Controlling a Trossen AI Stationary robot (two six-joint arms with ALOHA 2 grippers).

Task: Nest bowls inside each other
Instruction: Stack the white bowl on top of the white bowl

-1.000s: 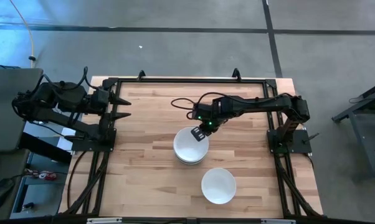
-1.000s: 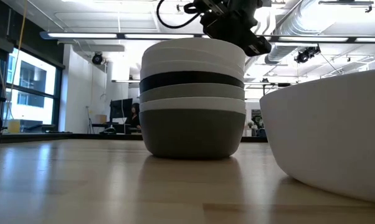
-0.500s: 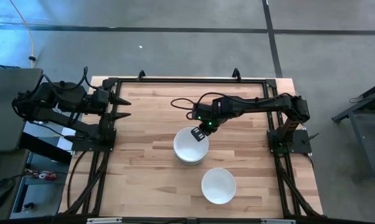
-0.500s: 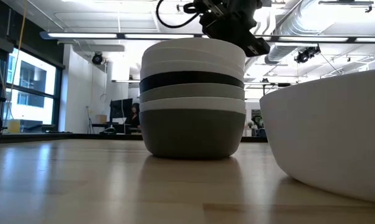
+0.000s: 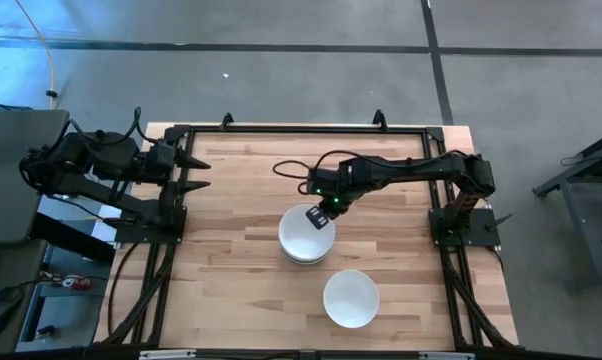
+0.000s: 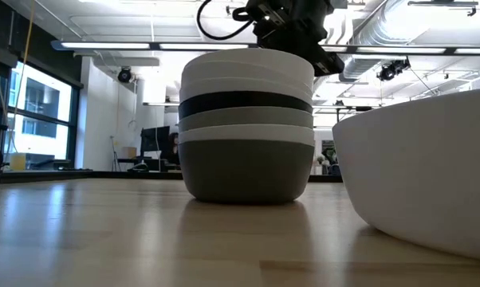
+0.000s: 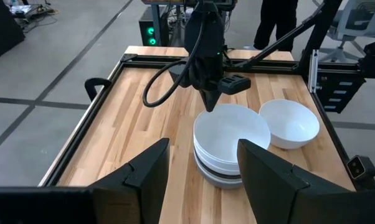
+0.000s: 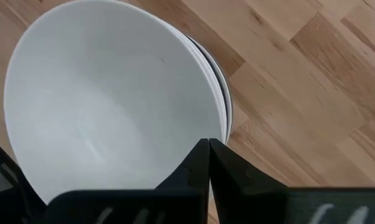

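Observation:
A stack of nested bowls (image 5: 304, 235) stands mid-table on a dark grey bottom bowl (image 6: 246, 171), with a black one among the white ones above it. A single white bowl (image 5: 351, 298) sits on the table nearer the near edge. My right gripper (image 8: 209, 146) is shut and points down over the far rim of the top white bowl (image 7: 211, 111). In the high view the right gripper (image 5: 322, 216) hangs over the stack's far-right edge. My left gripper (image 7: 203, 180) is open and waits at the table's left edge (image 5: 196, 172). My right gripper has its shut fingertips right at the far rim of the top white bowl (image 8: 220, 134), coming from above and pointing down. I cannot tell whether they touch the rim or hover just over it.
A black frame (image 5: 301, 128) runs round the wooden table. Bare wood lies left of the stack (image 5: 231, 250) and on the far side. People stand in the room beyond the table's right edge (image 7: 278, 18).
My right gripper has edged a little lower, still shut over the stack's rim. The bowls stand where they were.

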